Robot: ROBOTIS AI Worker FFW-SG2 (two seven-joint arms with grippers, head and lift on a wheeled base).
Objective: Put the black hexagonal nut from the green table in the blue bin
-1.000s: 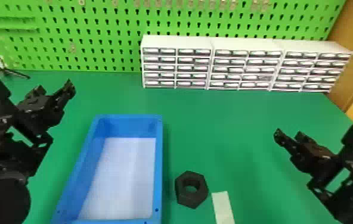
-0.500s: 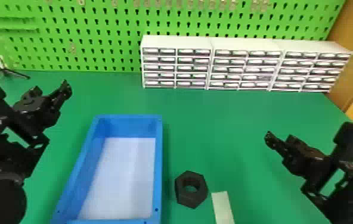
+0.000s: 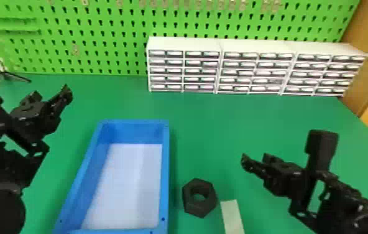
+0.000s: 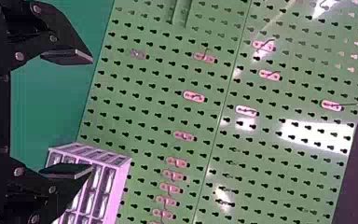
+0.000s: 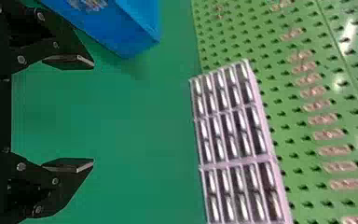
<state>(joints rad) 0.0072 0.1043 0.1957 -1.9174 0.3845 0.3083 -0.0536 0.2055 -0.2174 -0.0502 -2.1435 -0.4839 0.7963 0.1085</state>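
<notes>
Waiting open at nine o'clock is your left gripper [image 4: 92,114]; the blue bin [image 3: 165,174] sits toward seven. Just beside it, at six, the black hexagonal nut [image 3: 199,208] lies on the green desk [image 3: 211,124]. Your right gripper [image 5: 93,113], open and empty, has swung nutward to four, likely readying your pick.

The counter [image 3: 211,130] is deep green, and the bin [image 3: 165,174] is bright blue with a bluish-white floor [image 3: 130,186]. The nut [image 3: 199,210] is black, green showing through its hole. The strip [image 3: 232,217] is pale, whitish green. The pegboard [image 3: 105,62] is lime green, patterned with rows of dark keyhole shapes. The drawer cabinets [image 3: 183,43] are white, gridded with dark fronts and pale patches. Both the left tool [image 3: 50,94] and right tool [image 3: 256,158] are black; the stand [image 3: 15,76] is black too.
</notes>
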